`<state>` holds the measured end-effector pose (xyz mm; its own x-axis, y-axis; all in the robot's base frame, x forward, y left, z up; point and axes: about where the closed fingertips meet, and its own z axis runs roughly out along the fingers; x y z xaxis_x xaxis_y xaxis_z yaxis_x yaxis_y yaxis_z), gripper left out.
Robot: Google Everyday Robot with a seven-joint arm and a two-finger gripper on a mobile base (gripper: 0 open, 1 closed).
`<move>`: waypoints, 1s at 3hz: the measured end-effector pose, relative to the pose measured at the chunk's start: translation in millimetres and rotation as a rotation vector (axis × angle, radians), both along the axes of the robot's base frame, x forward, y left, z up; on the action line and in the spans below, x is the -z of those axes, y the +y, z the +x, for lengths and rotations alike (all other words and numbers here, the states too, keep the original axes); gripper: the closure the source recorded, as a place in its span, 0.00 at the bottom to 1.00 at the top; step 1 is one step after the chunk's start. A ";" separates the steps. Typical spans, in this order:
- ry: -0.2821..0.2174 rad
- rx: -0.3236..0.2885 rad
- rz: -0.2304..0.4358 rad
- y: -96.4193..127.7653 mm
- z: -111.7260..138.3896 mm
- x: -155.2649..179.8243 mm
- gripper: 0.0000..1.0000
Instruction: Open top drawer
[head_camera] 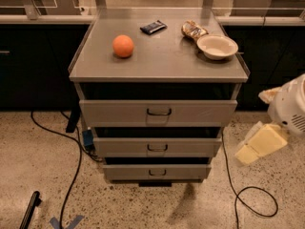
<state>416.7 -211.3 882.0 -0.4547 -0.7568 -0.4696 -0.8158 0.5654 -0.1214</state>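
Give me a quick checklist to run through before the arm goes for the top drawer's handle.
1. The top drawer faces the camera with its front unblocked: ok.
2. Its handle is in plain view at centre, with nothing on it: ok.
3. The gripper is lined up with the handle: not ok. It is right of the cabinet, above handle height and apart from the drawer.
4. The orange will stay put on the cabinet top: cannot tell. It is round and loose.
5. The bowl is fully on the top, near the right edge: ok.
6. The floor cable runs beside the cabinet, not in front of the drawer: ok.
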 end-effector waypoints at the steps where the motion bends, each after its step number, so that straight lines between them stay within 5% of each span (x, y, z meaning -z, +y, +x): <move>1: -0.032 0.093 0.088 2.9 40.0 40.9 0.01; 2: -0.107 0.120 0.094 -0.3 58.3 31.5 0.20; 3: -0.107 0.120 0.094 -0.2 58.3 31.5 0.43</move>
